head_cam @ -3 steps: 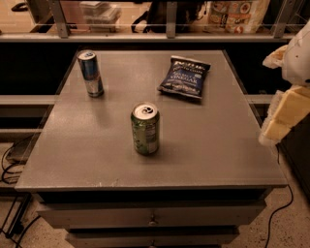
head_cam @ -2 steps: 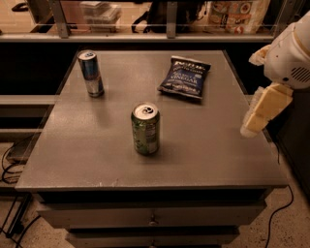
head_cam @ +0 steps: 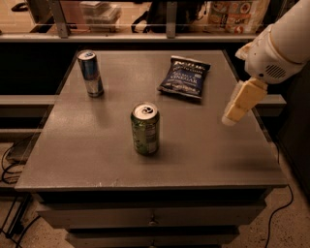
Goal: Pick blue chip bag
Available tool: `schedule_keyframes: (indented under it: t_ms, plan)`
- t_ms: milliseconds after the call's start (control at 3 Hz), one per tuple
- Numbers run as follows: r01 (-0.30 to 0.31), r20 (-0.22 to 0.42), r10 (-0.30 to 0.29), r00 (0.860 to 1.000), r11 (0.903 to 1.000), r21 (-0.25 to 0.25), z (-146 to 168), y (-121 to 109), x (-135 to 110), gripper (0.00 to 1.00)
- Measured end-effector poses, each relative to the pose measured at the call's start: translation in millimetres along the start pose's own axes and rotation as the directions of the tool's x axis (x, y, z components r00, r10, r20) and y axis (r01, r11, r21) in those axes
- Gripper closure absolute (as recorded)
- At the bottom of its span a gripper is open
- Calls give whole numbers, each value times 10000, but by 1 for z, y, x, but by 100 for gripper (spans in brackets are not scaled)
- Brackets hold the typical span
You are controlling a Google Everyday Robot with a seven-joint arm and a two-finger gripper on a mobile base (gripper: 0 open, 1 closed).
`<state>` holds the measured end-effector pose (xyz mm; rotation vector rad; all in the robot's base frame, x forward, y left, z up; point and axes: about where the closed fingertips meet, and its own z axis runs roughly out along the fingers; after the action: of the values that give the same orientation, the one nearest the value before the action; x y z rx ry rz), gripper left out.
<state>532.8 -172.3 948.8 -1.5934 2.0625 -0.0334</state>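
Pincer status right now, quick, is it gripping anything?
Pincer: open; it hangs at the right edge of the table, apart from the blue chip bag.

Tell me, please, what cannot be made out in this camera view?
- Dark navy-blue crinkly chip bag: small print too small, camera view.
- Cream gripper, above the grey table's right side, right of the bag: its white arm is cut off by the frame's top-right corner.
- Colourful packages behind the far rail: cut off by the top edge.
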Motion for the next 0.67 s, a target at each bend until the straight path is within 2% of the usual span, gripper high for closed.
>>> schedule_keyframes:
  t_ms: [333,667]
  plan:
    - [-333,230,332,9992,9994,58,19,-12,-8,0]
    - [-1117,701,1111,9913,9937,38,48,-30,-11,0]
